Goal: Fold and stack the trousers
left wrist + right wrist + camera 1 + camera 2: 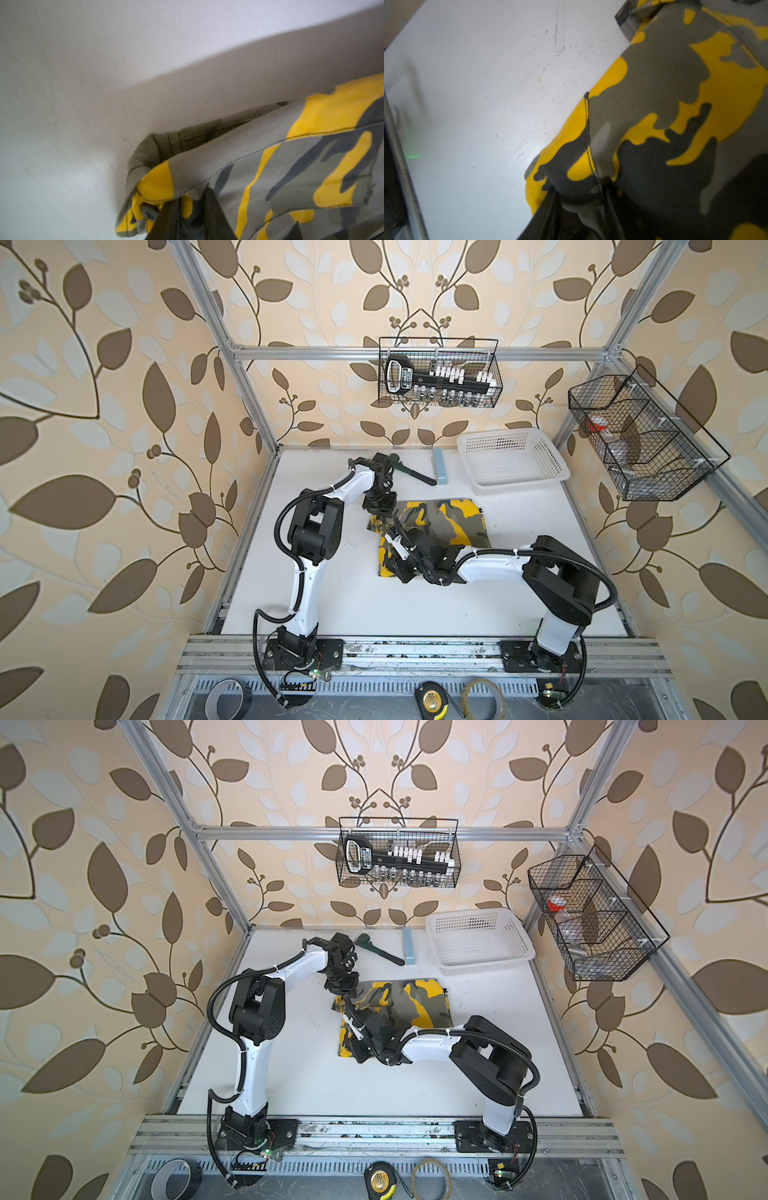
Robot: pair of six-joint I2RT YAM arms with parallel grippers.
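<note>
- Trousers (446,522) position?
- Folded, middle of surface (332,597). Left tool (187,216) clenched on far-left corner, right tool (579,201) clenched on near-left corner. Cloth lies rightward of both, so I'd fold right.

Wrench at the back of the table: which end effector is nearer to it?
Left. The left end effector sits at the trousers' far-left corner, close to the wrench; the right end effector is at their near corner, farther off.

The left claw (187,200) pinches the trousers (291,166); white table (62,104) beyond.
</note>
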